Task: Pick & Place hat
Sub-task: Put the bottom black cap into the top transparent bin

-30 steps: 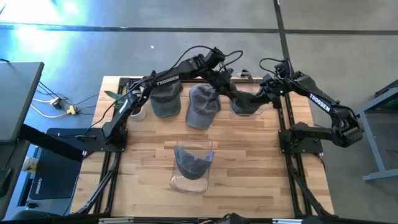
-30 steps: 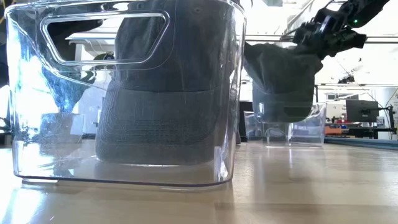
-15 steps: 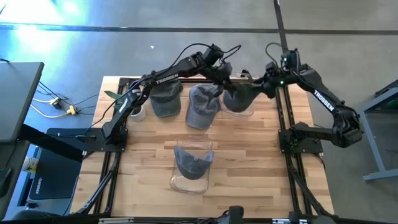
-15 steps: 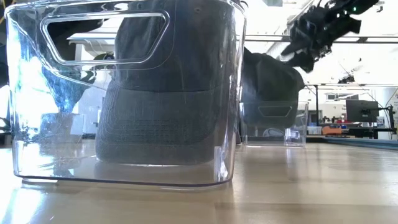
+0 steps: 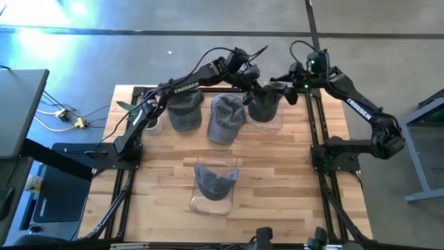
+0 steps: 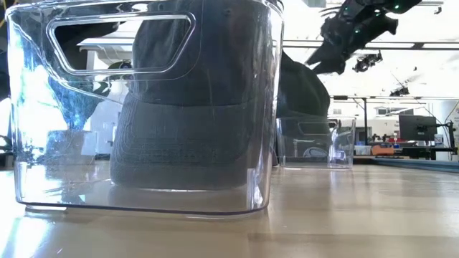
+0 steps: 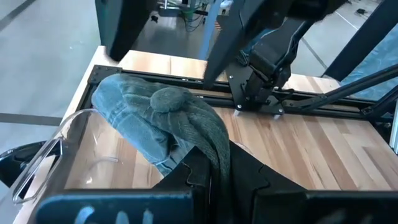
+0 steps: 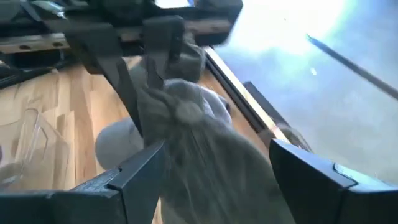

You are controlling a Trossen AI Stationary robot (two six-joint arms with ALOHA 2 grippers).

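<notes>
Grey fabric cap point(image 5: 264, 107) sits at the far right of the table, hanging into a clear plastic bin point(image 5: 272, 119); crown bunched, cloth drooping over the bin's opening. In the left wrist view the same cap point(image 7: 163, 121) lies across the bin's clear rim point(image 7: 43, 163), its edge pinched between that arm's dark fingers.

Left gripper point(image 5: 251, 85) reaches across from the left side to the cap's far-left edge, claw narrow and clamped on the fabric point(image 7: 208, 171).

Right gripper point(image 5: 286, 87) is just to the right of the cap, above the bin's far edge, claw spread wide with nothing in it; in its wrist view the two fingers point(image 8: 140, 168) stand apart with the cap point(image 8: 186, 134) between and beyond them, not touching. In the low view this gripper point(image 6: 337, 43) hangs above the cap point(image 6: 301, 89).

Left of this bin, two more grey caps: one at centre far point(image 5: 226, 118), one further left point(image 5: 184, 111).

Near centre of the light wooden table point(image 5: 277, 180), a second clear plastic bin point(image 5: 215, 186) holds another grey cap point(image 6: 190, 107).
</notes>
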